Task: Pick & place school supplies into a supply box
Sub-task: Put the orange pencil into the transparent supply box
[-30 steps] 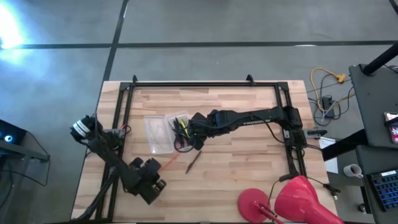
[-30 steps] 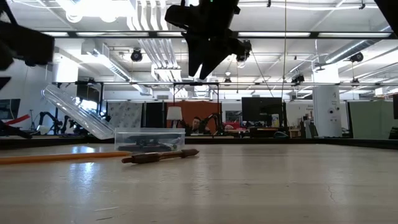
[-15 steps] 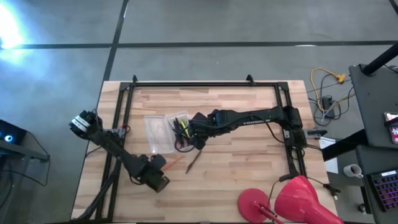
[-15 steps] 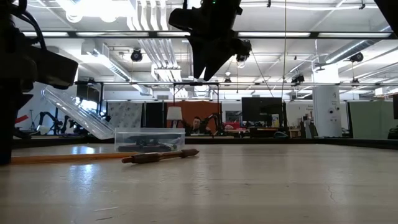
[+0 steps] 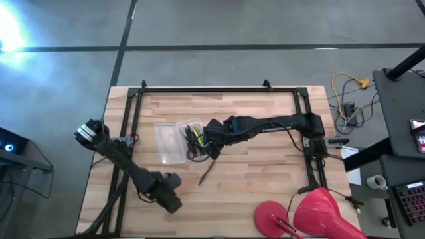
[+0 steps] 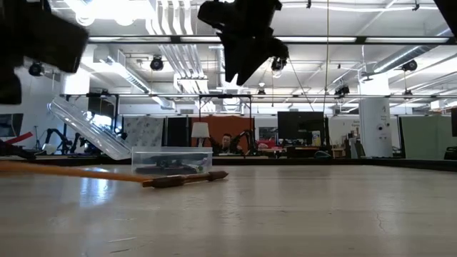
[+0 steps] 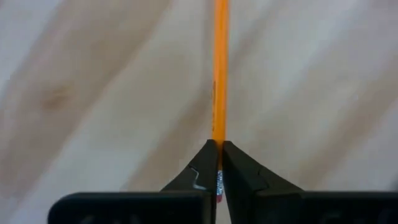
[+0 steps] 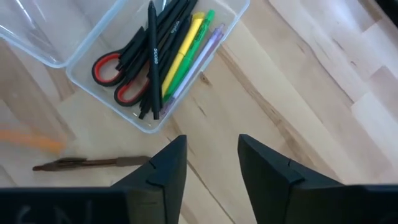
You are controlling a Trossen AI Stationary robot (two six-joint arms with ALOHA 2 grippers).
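The clear supply box (image 5: 194, 138) stands open on the table, its lid (image 5: 169, 143) folded out to the left. Inside the box (image 8: 144, 122) lie red-handled scissors (image 8: 109, 66) and black, yellow and green pens (image 8: 180, 37). A brown pencil (image 5: 206, 172) lies flat on the table, nearer than the box. My right gripper (image 8: 211, 165) is open and hovers above the box's near right corner. My left gripper (image 5: 172, 180), near-left of the brown pencil, is shut on the orange pencil (image 7: 219, 74). My left gripper pinches the orange pencil by its eraser end (image 7: 218, 134) between the two fingers, which lie along the pencil. The shaft runs straight on from the fingertips. In the low view the pencil (image 6: 71, 172) slants, held end raised, far tip down by the brown pencil (image 6: 184, 178).
A big red and pink round object (image 5: 312, 212) sits at the table's near right corner. A black frame (image 5: 212, 89) runs along the far edge and both sides. Bare wood lies right of the brown pencil.
My left gripper has moved from the near left toward the orange pencil, turning as it came, and has taken hold of its end. That end has lifted off the table while the tip has stayed down. The right gripper has kept its place above the box.
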